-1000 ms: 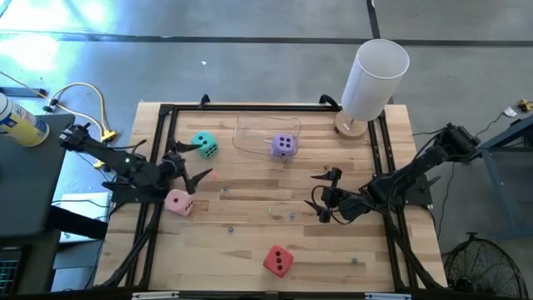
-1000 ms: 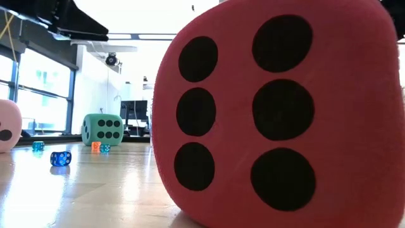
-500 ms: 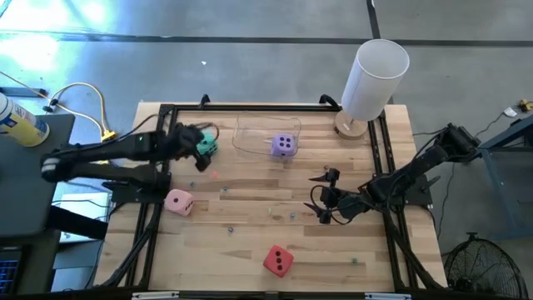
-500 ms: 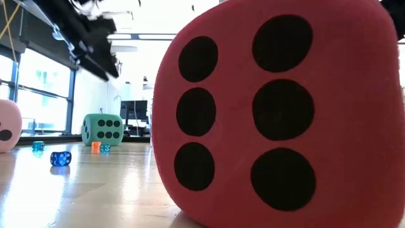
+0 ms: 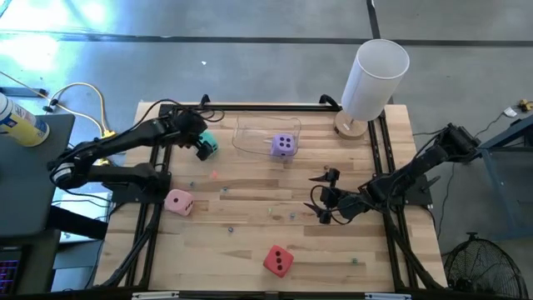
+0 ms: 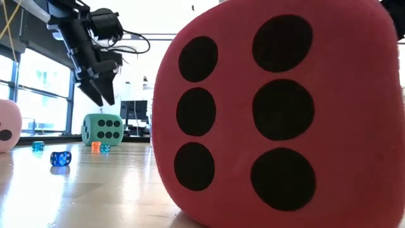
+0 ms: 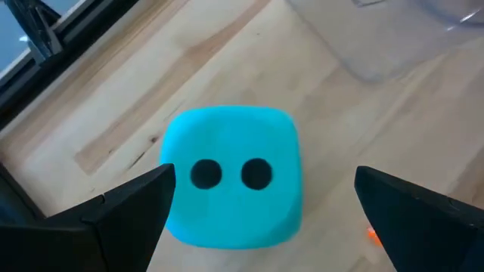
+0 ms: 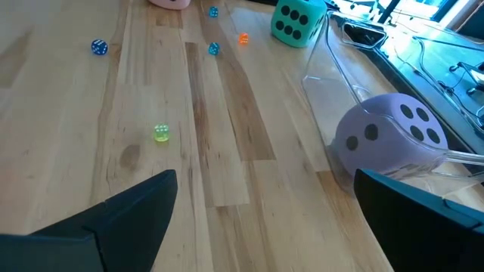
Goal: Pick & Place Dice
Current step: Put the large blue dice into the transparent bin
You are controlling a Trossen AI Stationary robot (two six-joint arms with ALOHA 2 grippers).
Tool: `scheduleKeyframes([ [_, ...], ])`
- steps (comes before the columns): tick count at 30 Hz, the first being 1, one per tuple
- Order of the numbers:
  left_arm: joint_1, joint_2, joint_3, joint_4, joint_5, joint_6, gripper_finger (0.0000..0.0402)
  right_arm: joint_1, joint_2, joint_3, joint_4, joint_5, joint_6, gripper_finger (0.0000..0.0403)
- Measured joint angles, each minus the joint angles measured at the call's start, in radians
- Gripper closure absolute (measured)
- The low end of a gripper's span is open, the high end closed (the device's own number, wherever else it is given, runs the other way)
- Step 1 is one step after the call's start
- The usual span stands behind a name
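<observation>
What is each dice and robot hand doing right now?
Teal dice: on the table, untouched, below the open fingers.
Purple dice: sitting in the clear tray.
Pink dice: lying on the table.
Red dice: lying on the table.
Left gripper: open, above the teal dice.
Right gripper: open, empty.

The left arm is reaching across the far left part of the counter (image 5: 250, 250), its left pincer (image 5: 202, 143) pointing down with fingers (image 6: 104, 92) spread wide. The right arm is lying low on the right side, its right pincer (image 5: 323, 193) gaping toward the middle.
</observation>
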Motion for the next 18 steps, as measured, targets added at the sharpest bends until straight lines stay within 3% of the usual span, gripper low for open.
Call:
scheduleKeyframes([
  [18, 0.023, 0.028, 0.000, -0.002, -0.002, 0.069, 0.0002, 0.000, 0.000, 0.000, 0.000, 0.000, 0.000, 0.0009],
])
